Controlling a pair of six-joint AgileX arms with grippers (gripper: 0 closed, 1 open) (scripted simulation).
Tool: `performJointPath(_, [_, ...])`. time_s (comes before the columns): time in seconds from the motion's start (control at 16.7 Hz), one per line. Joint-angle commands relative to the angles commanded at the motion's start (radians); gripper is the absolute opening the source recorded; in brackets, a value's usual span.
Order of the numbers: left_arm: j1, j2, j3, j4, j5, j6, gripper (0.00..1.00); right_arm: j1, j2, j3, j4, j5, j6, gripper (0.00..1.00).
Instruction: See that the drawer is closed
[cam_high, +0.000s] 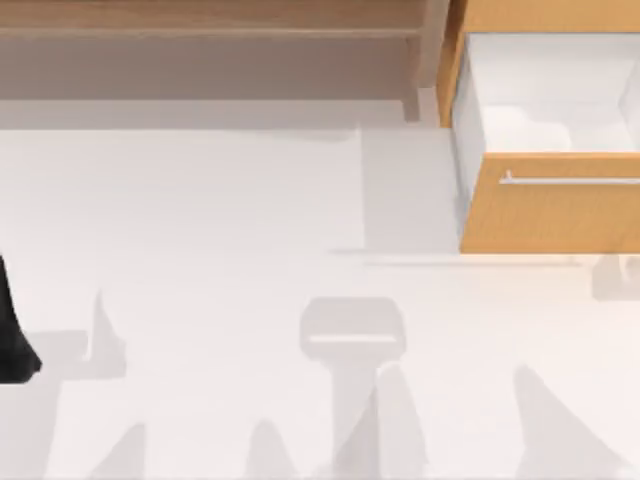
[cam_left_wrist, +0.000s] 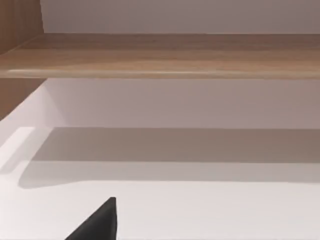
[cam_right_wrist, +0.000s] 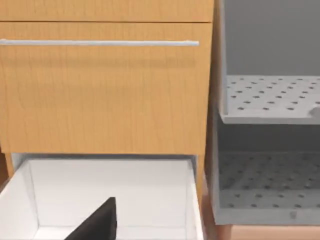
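— Where is the right pincer (cam_right_wrist: 101, 221)?

— It hangs over the white inside of the boxy orange-tan wooden drawer (cam_right_wrist: 110, 187), which stands pulled out just beneath it. Released or clenched, I cannot tell.

— And beyond it?

— A second, flush wooden front (cam_right_wrist: 100, 95) with its own silver bar (cam_right_wrist: 100, 43). Beside that are two grey perforated shelves (cam_right_wrist: 270, 95).

— How will the drawer handle?

— Stiff and boxy, I'd judge, sliding straight on its runners. No grasp is needed: a flat push on the orange-tan front (cam_high: 550, 215), near the middle of its one thin silver handle (cam_high: 570, 181), should keep it from skewing.

— The left pincer (cam_left_wrist: 101, 221)?

— Parked low over the white surface (cam_high: 250, 200), facing the long brown wooden shelf unit (cam_left_wrist: 160, 55), well away from the drawer. I cannot tell its state either.

— The count?

— One open drawer, one shut front, two handles, one shelf unit.
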Motion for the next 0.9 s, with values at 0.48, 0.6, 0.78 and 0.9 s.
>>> performJointPath(0.48, [0.0,0.0,0.0,0.0,0.0,0.0,1.0,-0.133,0.47,0.21,0.25,-0.128,0.008,1.0])
performJointPath(0.6, [0.0,0.0,0.0,0.0,0.0,0.0,1.0,-0.141,0.5,0.224,0.267,-0.138,0.009,1.0])
performJointPath(0.78, [0.0,0.0,0.0,0.0,0.0,0.0,1.0,-0.141,0.5,0.224,0.267,-0.138,0.009,1.0])
performJointPath(0.9, [0.0,0.0,0.0,0.0,0.0,0.0,1.0,-0.136,0.497,0.219,0.266,-0.136,0.008,1.0])
